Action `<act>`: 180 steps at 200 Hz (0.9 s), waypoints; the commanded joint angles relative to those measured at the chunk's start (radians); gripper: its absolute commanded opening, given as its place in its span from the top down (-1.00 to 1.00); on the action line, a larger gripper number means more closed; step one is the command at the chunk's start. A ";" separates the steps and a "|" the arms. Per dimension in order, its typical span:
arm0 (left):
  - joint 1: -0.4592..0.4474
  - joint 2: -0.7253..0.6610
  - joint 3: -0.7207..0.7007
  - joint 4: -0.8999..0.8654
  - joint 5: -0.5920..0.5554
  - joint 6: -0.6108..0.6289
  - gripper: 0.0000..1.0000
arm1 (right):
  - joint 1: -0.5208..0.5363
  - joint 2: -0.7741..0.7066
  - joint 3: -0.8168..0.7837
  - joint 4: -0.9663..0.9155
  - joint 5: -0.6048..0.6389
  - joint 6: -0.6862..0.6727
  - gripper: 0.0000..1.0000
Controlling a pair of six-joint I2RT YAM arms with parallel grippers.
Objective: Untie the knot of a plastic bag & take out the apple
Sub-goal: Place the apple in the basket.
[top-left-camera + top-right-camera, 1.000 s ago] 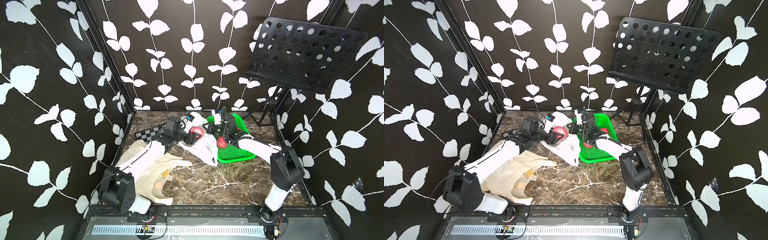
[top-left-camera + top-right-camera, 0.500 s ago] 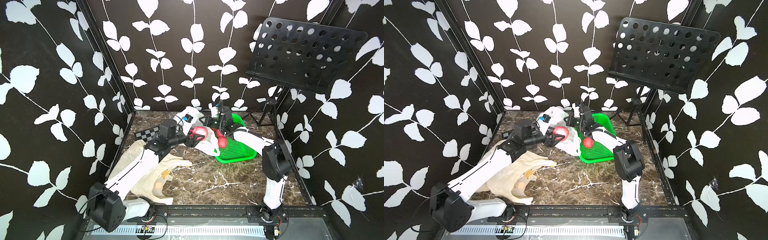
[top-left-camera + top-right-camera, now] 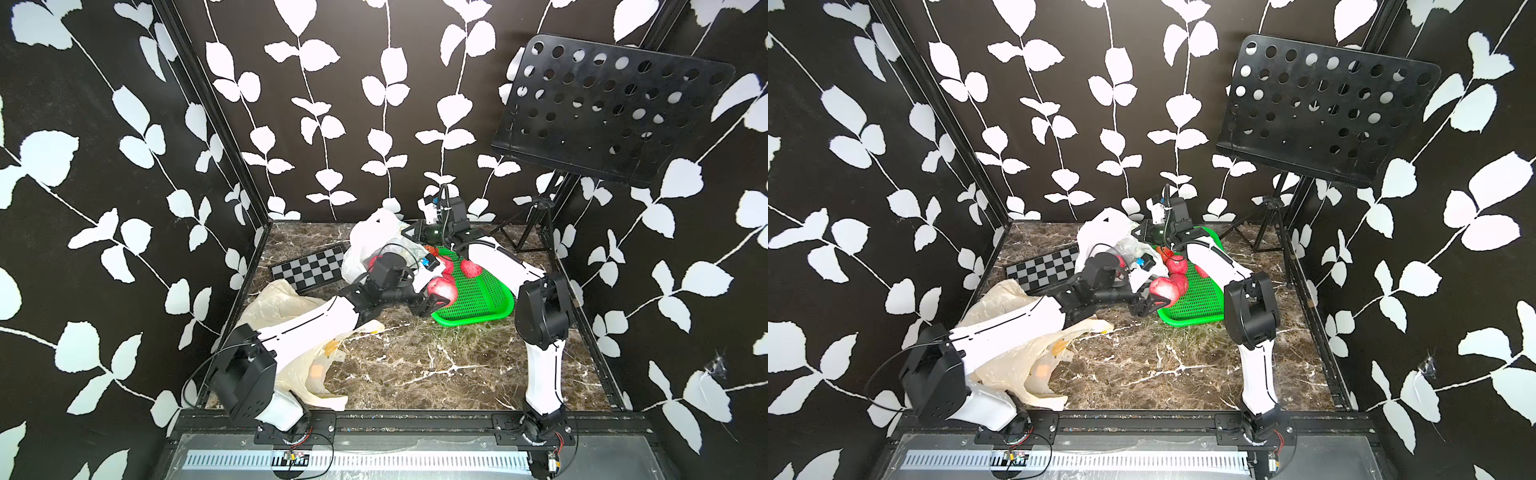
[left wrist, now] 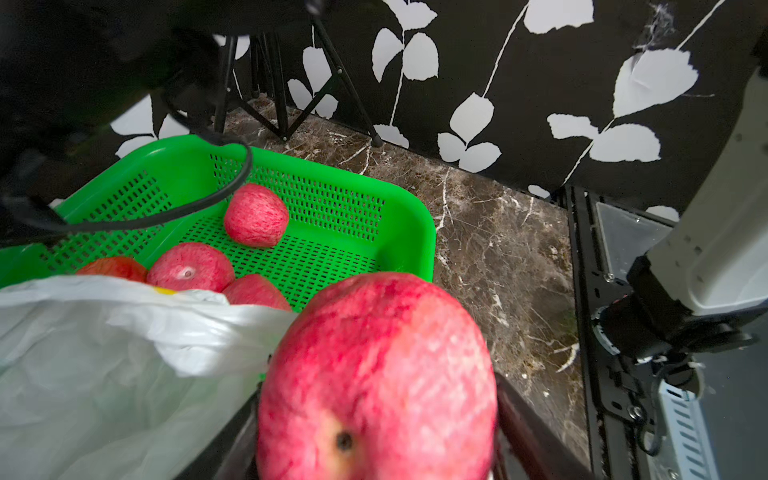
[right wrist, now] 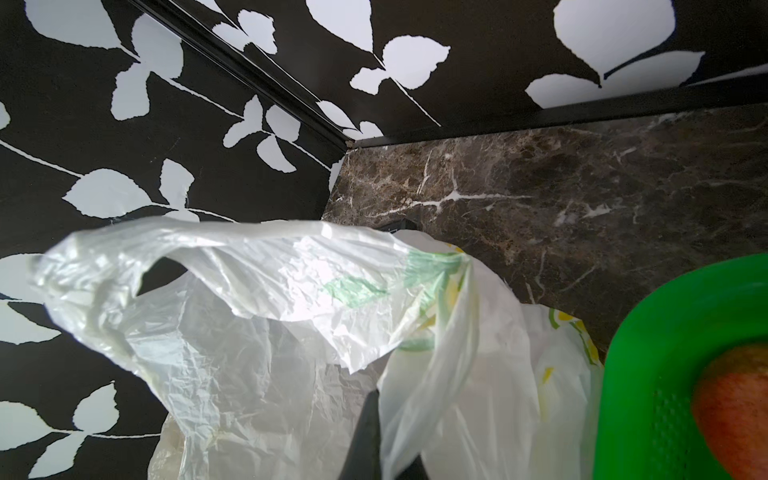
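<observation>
Because the apple [image 4: 374,374] fills the lower middle of my left wrist view, I can see only dark slivers of my own fingers [image 4: 525,428] on either side of it. In both top views my left gripper [image 3: 435,298] has its jaws clamped around that red fruit, held off the marble floor at the near left corner of the green basket [image 3: 478,318]. The apple's underside is cut off by the edge of the wrist picture.

My right gripper [image 5: 376,451] is mostly out of its own camera's frame; one black finger shows, with the jaws pressed together on a strip of the plastic bag [image 5: 291,291]. The pinch itself lies at the picture's edge and is hard to make out. A loop of film stands lifted above it. Whether any knot is left I cannot tell.

The bag's crumpled white film covers part of the basket in the left wrist view, half hiding two of the loose apples [image 4: 255,216] lying in it. In a top view my left arm covers much of a cream bag [image 3: 1000,303] on the floor, and the plastic bag hides one end of the checkerboard [image 3: 1042,270].
</observation>
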 commanded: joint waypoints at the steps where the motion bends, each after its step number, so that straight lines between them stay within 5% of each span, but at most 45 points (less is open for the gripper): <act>1: -0.039 0.068 0.062 0.033 -0.068 0.087 -0.06 | -0.008 0.032 0.045 -0.054 -0.058 -0.027 0.98; 72: -0.053 0.309 0.162 0.149 -0.181 0.122 -0.12 | -0.027 0.056 0.084 -0.078 -0.074 -0.029 0.98; 149: -0.057 0.332 0.161 0.139 -0.214 0.145 -0.97 | -0.034 0.040 0.058 -0.049 -0.062 -0.017 0.99; 180: -0.056 0.276 0.149 0.117 -0.182 0.136 -0.97 | -0.034 0.026 0.050 -0.050 -0.052 -0.025 1.00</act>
